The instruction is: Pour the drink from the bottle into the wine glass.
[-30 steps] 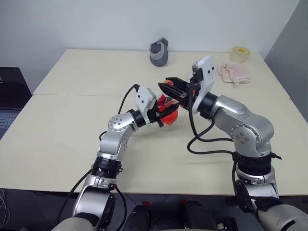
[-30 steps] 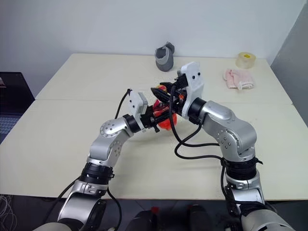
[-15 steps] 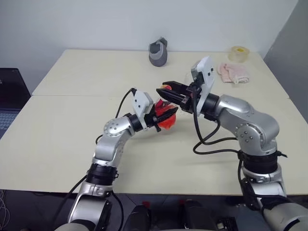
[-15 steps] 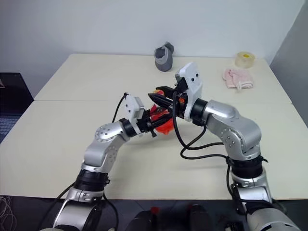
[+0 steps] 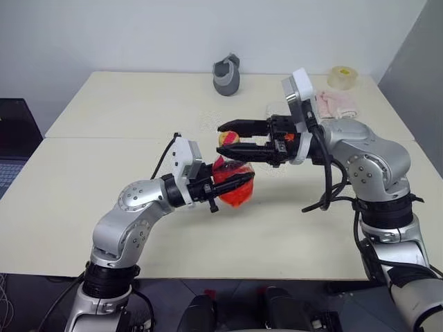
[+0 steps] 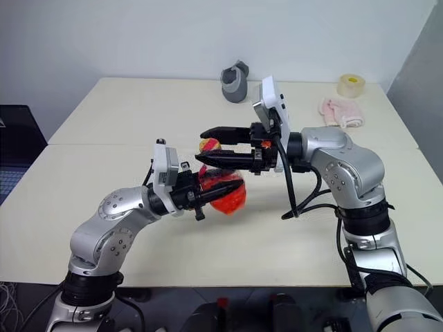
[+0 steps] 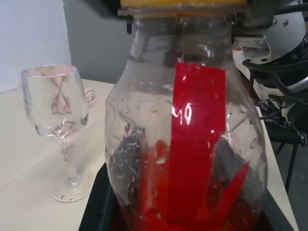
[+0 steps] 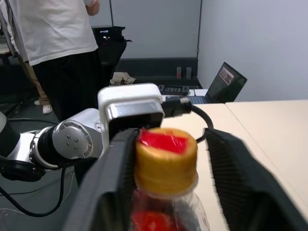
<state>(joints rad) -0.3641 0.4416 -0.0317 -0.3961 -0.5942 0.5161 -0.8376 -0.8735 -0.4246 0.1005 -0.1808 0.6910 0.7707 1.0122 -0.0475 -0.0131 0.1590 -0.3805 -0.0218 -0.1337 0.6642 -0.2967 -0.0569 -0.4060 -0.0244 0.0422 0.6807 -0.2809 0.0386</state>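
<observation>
**Bottle held over table, cap between spread fingers**

Item 1, bottle: one; clear plastic with a red label, clenched around its bulbous base by the left gripper, above the cream table. Yellow cap on top.

Item 2, drink: red liquid pooled in the base of the bottle, seen close in the left wrist view.

Item 3, right gripper: one; fingers spread, one either side of the cap. The right wrist view shows a gap between only the right-hand finger and the cap.

Item 4, wine glass: one; upright on the table beyond the bottle, plain in the left wrist view, faint in the head views.

Item 5, background on the table, head views: one grey cup-like object, one tape roll, one pink cloth.

Item 6, right wrist view: two people standing, one laptop.
</observation>
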